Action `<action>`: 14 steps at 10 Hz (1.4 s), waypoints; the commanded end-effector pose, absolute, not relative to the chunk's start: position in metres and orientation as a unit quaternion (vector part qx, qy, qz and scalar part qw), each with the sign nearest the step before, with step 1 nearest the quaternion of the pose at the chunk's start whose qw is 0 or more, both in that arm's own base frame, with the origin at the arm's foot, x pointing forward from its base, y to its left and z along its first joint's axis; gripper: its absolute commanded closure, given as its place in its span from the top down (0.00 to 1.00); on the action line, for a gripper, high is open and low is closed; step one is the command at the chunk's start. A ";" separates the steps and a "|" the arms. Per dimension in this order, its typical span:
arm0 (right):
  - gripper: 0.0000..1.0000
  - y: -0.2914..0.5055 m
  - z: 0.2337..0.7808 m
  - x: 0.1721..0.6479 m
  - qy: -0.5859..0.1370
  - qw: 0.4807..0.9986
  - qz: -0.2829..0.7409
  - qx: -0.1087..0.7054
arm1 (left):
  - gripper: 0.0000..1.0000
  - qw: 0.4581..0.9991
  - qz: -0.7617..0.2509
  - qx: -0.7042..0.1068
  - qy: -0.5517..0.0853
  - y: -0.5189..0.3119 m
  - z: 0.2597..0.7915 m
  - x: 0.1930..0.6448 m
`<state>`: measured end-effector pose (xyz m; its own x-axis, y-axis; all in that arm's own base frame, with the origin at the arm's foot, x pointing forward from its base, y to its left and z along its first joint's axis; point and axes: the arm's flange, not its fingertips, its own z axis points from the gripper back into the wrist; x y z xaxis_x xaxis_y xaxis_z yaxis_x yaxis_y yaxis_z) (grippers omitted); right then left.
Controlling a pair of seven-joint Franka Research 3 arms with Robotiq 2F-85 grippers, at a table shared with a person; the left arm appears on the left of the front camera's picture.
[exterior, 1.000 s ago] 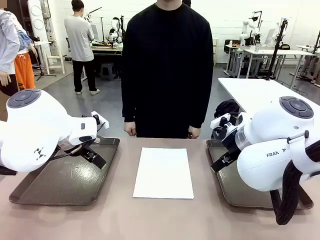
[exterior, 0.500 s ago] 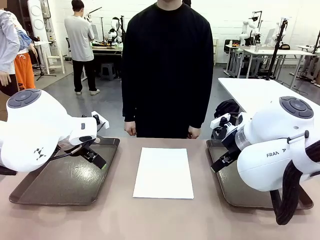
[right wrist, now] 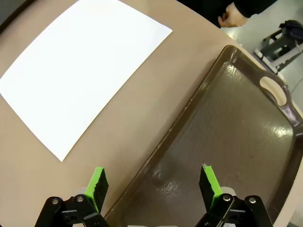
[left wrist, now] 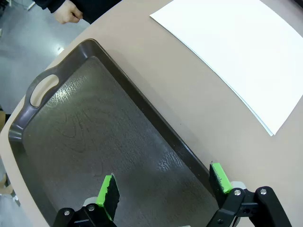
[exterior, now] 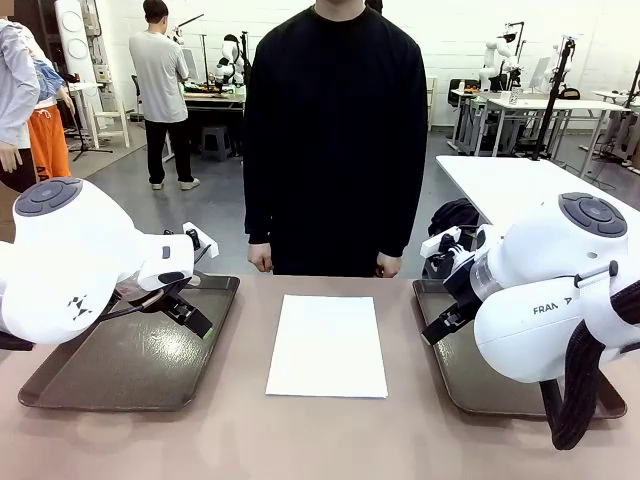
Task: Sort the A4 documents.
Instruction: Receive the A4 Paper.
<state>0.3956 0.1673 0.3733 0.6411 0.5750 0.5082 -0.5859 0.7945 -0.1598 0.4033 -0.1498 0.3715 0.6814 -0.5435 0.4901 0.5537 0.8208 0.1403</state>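
- The A4 documents point(exterior: 327, 345) lie flat in the middle of the worktop point(exterior: 330, 440), between the two trays and touching neither. They are thin, matt white and sharp-cornered, and I cannot tell how many sheets there are
- My left tool point(left wrist: 163, 177) hangs released over the left tray point(left wrist: 94, 132). Its black fingers with green pads are spread wide with nothing between them
- My right tool point(right wrist: 152, 176) hangs the same way over the inner edge of the right tray point(right wrist: 236, 127), fingers apart and holding nothing
- Both trays are dark brown rectangles with rounded corners, a raised rim and a slightly glossy floor that catches the ceiling light
- The worktop is smooth, plain beige-brown
- My wrist views show what the front view does not: a faint wood-like grain on each tray floor, an oval handle slot cut into each tray's far end, and the paper's crisp edge lying close beside each tray rim
- The front view shows the whole layout: the paper square to the worktop, one tray on either side, and a person point(exterior: 335, 130) in a black top standing at the far edge with both arms down
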 end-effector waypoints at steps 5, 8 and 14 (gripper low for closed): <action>1.00 0.094 0.420 0.378 -0.327 0.888 0.317 0.057 | 1.00 0.912 -0.284 -0.025 -0.294 -0.117 0.401 0.389; 1.00 0.030 0.447 0.369 -0.345 0.875 0.324 0.107 | 1.00 0.902 -0.284 -0.080 -0.315 -0.064 0.444 0.371; 1.00 -0.018 0.470 0.363 -0.395 0.819 0.338 0.243 | 1.00 0.903 -0.280 -0.122 -0.303 -0.033 0.466 0.352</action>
<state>0.3705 -0.0230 0.4905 0.4670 0.3765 0.8001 -0.7260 0.6798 0.1038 0.3733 -0.0326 0.4894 0.6646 -0.4333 0.6087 0.5740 0.8176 -0.0447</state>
